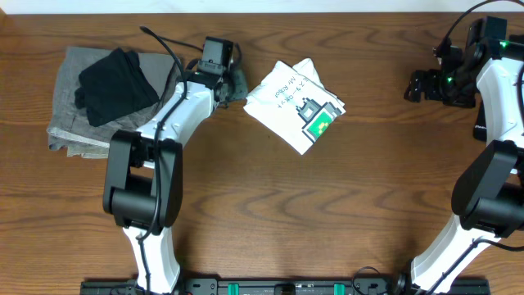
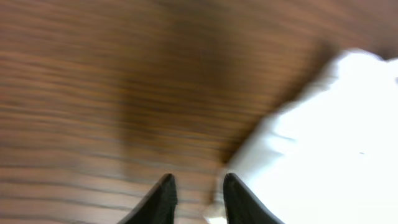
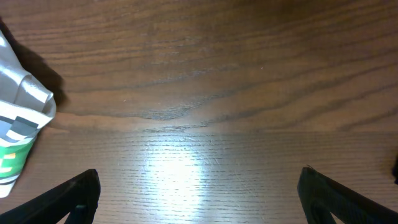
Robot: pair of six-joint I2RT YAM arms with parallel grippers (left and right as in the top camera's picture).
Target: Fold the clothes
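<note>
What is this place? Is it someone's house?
Probably a robot workshop, not a home: a left arm and a right arm stand at a wooden table, with a folded white T-shirt and a pile of grey and black clothes on it.

The brown wood-grain worktop [image 1: 262, 205] looks smooth with a soft sheen, glaring pale between the right gripper [image 3: 199, 180]'s matt black fingers [image 3: 74, 194], while the folded white cloth T-shirt [image 1: 291, 102] beside the left gripper [image 1: 236, 84] is matt, like the crumpled grey cloth [image 1: 70, 123] and the black cloth [image 1: 115, 82] to the left of the T-shirt.
</note>
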